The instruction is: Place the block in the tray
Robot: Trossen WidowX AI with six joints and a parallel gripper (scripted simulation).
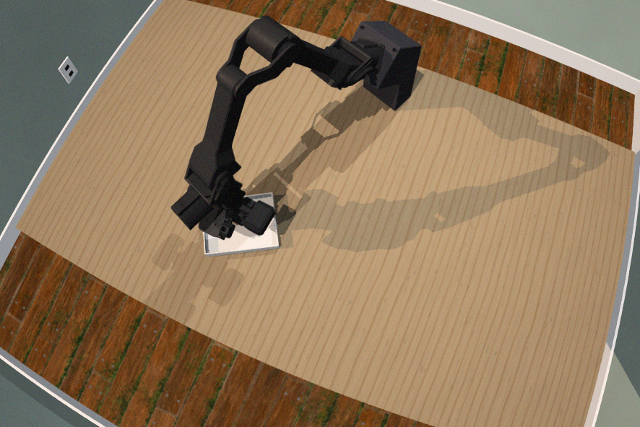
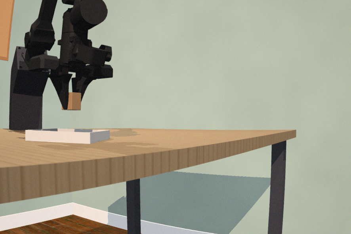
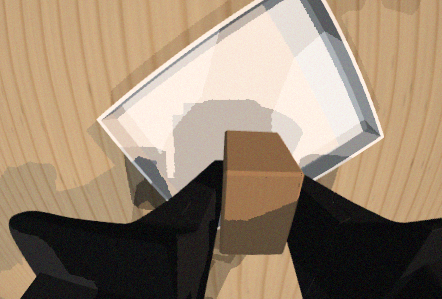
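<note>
My end effector is clamped narrow on the tan block, hanging it w/ clearance above the white tray on the worktop, tray floor toward 12 o'clock in wrist view, so I can lower straight down.

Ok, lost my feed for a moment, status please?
Gripper shut on block. Block held above tray, not touching it. Nothing in the way.
</note>
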